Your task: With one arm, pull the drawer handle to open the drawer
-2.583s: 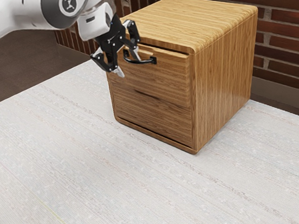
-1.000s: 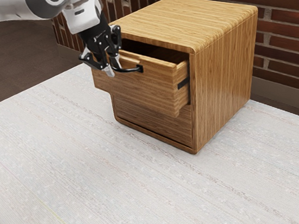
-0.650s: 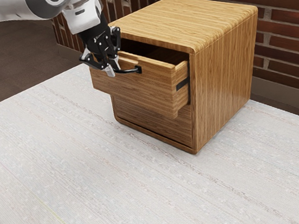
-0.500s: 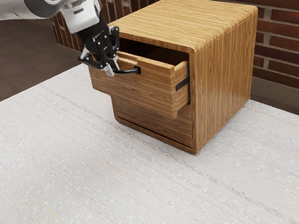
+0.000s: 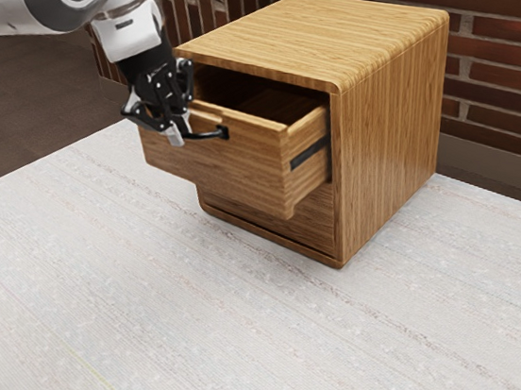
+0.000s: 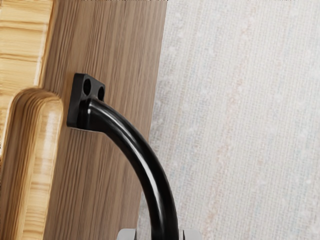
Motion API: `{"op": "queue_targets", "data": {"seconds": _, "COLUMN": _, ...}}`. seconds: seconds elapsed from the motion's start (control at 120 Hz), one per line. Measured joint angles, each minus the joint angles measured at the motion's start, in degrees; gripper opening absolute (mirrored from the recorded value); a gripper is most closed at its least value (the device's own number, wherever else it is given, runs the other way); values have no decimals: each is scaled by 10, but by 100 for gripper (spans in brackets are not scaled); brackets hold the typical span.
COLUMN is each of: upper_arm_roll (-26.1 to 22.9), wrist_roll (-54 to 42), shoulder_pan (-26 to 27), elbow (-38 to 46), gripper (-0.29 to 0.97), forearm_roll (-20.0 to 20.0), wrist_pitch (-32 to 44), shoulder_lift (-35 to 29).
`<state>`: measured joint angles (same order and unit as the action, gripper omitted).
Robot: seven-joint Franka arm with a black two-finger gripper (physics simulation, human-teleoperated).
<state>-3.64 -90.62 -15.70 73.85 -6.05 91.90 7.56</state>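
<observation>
Our gripper (image 5: 168,119) clasps the black drawer handle (image 5: 209,134), and the top drawer (image 5: 246,160) juts partly out of the wooden cabinet (image 5: 383,124) on the surface (image 5: 226,324).

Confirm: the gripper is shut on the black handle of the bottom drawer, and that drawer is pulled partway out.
Wrong drawer: the gripper is shut on the black handle of the top drawer, and that drawer is pulled partway out. The exterior view shows it.
</observation>
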Motion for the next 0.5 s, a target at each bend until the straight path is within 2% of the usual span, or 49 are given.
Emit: {"op": "queue_targets", "data": {"seconds": 0.5, "upper_arm_roll": 4, "wrist_roll": 17, "shoulder_pan": -2, "elbow": 58, "gripper": 0, "forearm_roll": 1, "wrist_pitch": -21, "shoulder_lift": -57}}
